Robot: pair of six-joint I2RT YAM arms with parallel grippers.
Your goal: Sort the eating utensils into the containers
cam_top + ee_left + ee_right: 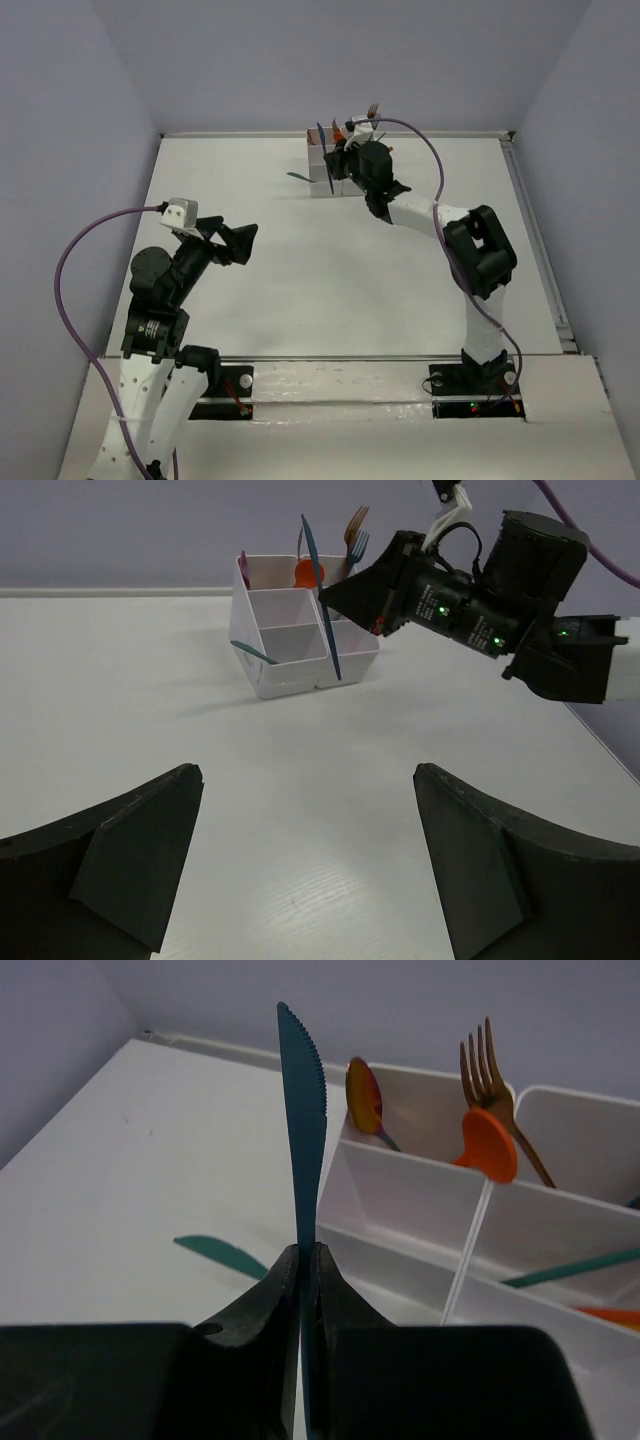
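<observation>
The white containers (322, 168) stand at the table's far middle. My right gripper (309, 1250) is shut on a teal knife (302, 1130), which stands upright, blade up, just in front of the containers (420, 1200). In the left wrist view the knife (322, 600) hangs in front of the block's middle. The boxes hold a copper fork (485, 1070), an orange spoon (487, 1145) and a copper-purple spoon (363, 1095). A second teal knife (220, 1255) pokes out past the left side. My left gripper (305, 775) hovers open and empty over bare table at the near left (245, 240).
The right arm (470, 245) reaches from the near right across to the containers, a purple cable (420, 135) looping above it. Grey walls close in the table's back and sides. A raised rail (535, 240) runs down the right edge.
</observation>
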